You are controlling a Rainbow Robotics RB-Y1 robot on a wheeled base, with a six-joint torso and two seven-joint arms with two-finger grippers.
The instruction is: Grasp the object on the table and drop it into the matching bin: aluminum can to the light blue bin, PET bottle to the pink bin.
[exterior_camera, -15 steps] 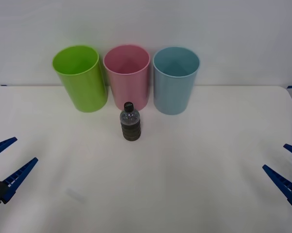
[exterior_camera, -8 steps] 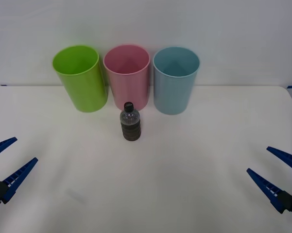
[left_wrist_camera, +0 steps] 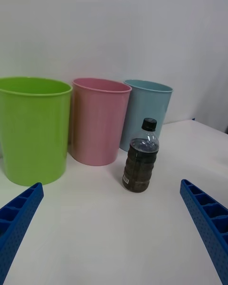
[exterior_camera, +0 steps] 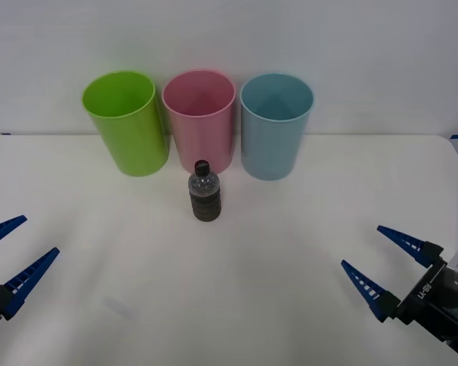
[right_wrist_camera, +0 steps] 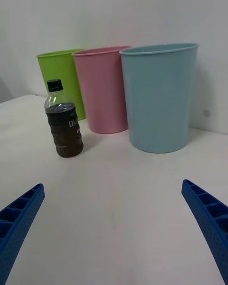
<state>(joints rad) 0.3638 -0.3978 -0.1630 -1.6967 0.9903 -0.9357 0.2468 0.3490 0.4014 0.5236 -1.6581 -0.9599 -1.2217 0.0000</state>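
White table (exterior_camera: 289,229) stretches before me; the PET bottle (exterior_camera: 204,192) stands upright just before the pink bin (exterior_camera: 200,118). Both my right gripper (exterior_camera: 381,263) and left gripper (exterior_camera: 11,252) hover spread wide.

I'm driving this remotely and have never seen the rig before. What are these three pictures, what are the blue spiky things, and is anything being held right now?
The wide picture looks down from above the robot's arms at a white table. The blue ribbed prongs are the fingers of its two grippers: the left gripper at the left edge, the right gripper low on the right. The other two pictures come from cameras on each wrist, with that arm's own fingers at the bottom corners.

At the back stand a lime green bin, a pink bin and a light blue bin. In front of the pink one stands a small PET bottle, upright, with dark contents and a black cap. Both grippers are open and nothing is held.
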